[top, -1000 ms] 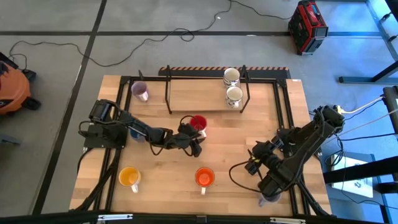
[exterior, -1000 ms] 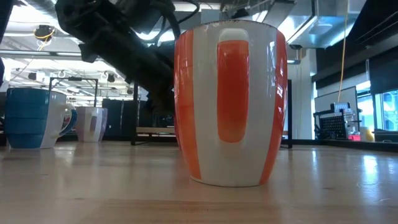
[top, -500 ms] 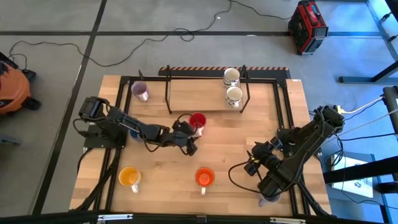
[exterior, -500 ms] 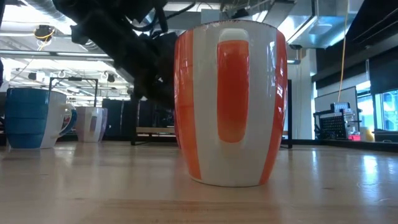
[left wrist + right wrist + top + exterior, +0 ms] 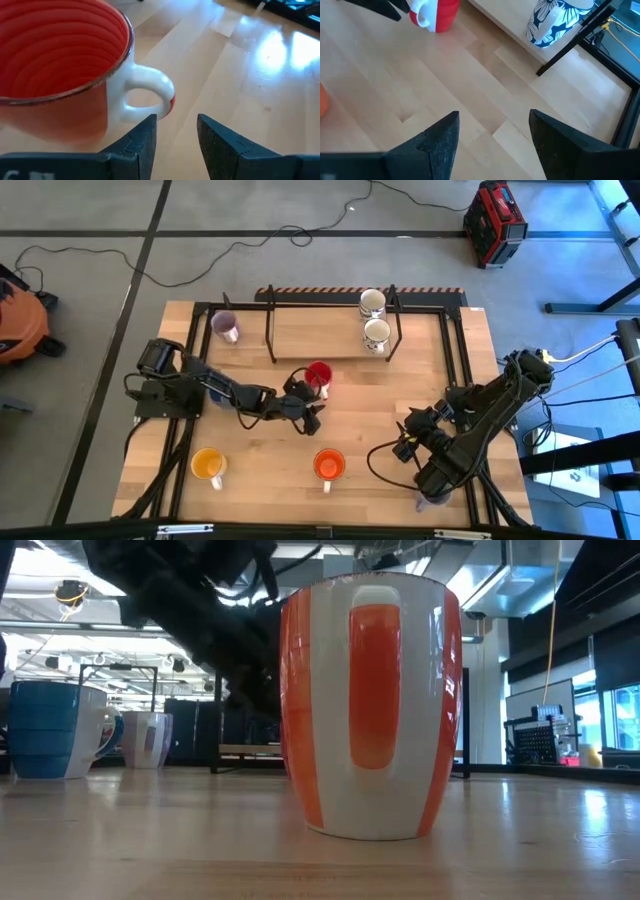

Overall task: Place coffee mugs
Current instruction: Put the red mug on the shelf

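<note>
My left gripper (image 5: 176,131) sits just in front of the red mug (image 5: 60,65), jaws open and empty, its white handle (image 5: 150,95) just ahead of them

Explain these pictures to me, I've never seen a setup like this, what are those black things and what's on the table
Those are two robot arms at a wooden table, each ending in a two-finger gripper. One picture looks down from above, one sits at table height, and two come from cameras on the arms' wrists. The left gripper is beside the red mug, its open fingers near the white handle, holding nothing. The right gripper waits open at the right side. Also on the table: an orange mug, a yellow-orange mug, a lilac mug, a blue mug and two white mugs on a low rack.
</note>
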You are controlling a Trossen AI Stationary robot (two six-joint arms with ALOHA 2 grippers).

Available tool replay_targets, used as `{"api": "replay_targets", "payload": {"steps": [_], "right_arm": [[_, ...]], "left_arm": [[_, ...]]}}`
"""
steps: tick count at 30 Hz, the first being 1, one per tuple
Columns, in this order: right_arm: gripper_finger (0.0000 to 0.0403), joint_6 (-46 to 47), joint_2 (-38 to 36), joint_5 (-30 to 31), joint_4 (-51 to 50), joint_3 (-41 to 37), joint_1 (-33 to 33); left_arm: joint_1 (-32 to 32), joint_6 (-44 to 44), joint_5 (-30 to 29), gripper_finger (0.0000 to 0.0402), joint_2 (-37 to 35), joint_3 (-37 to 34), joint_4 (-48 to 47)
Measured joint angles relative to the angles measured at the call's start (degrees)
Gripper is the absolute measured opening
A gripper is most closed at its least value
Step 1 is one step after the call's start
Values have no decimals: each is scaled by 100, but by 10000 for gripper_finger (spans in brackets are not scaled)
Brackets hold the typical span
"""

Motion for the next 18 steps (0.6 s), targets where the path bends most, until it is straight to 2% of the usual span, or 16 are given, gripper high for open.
{"api": "replay_targets", "payload": {"steps": [6, 10, 18], "right_arm": [[227, -1, 0, -44, 19, 0, 0], [227, -3, 0, -42, 93, 0, 0], [227, -21, 0, 186, 197, 0, -11]], "left_arm": [[197, 28, -31, 135, 169, -1, 418], [196, 238, 171, 135, 178, -2, 862], [348, 282, 89, 135, 323, 0, 917]]}}
